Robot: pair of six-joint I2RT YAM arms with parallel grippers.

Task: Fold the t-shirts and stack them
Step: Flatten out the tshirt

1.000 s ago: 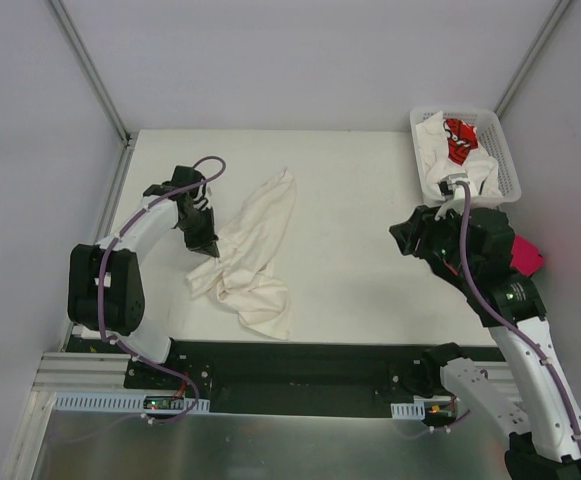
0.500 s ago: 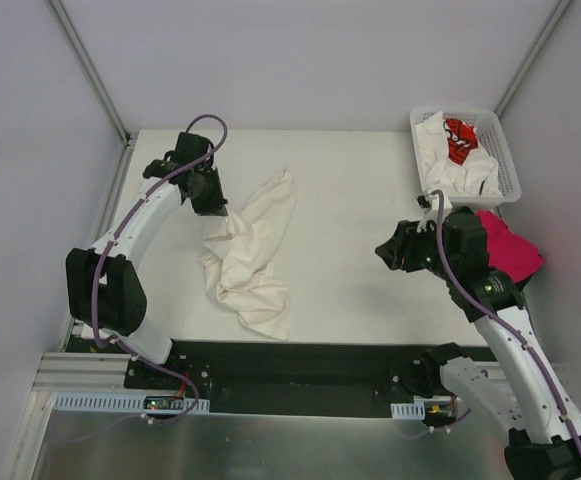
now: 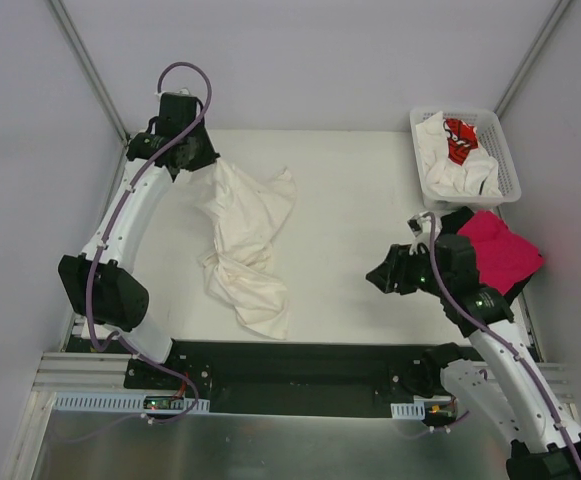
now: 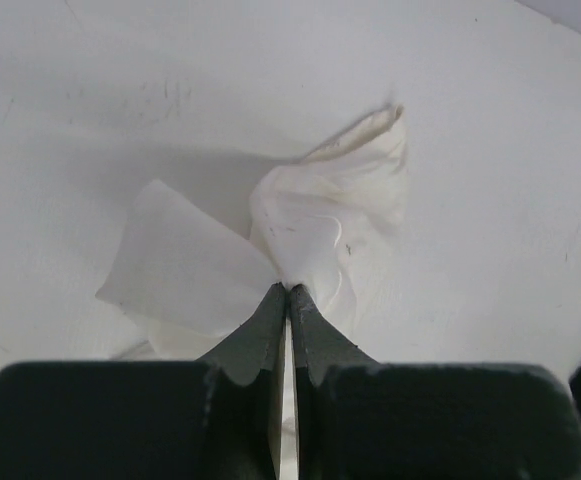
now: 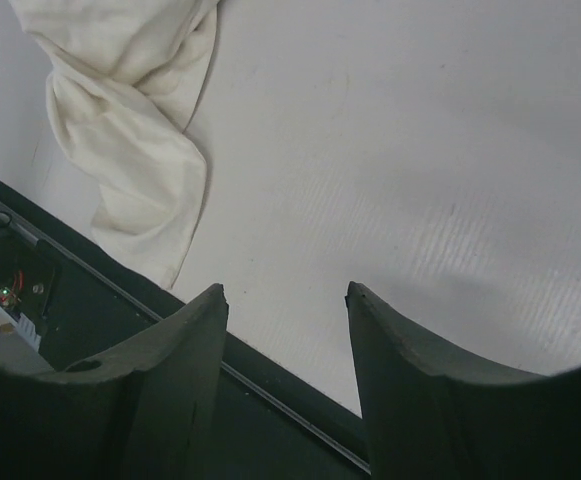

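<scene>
Plain grey-white walls box in a pale table, with a metal frame post running up each back corner. The left claw is up at the far left corner, jaws pressed together on a pinch of the cream t-shirt. From that pinch the cloth hangs down and trails across the left half of the table toward the near edge, all rumpled and twisted, ending in a bunched lump close to the dark strip along the front. In the left wrist view a flat flap sticks out to the left of the pinch and a crumpled fold rises behind it.

The right claw hovers over the near right part of the table, jaws apart with nothing between them, just bare table underneath. It's well apart from the cream shirt, whose near end only shows in the upper left corner of its wrist view.

Over on the right, a white lattice basket sits at the far right corner with white shirts piled in it, one with red print on top. A magenta t-shirt lies just in front of the basket, right beside the right arm.
</scene>
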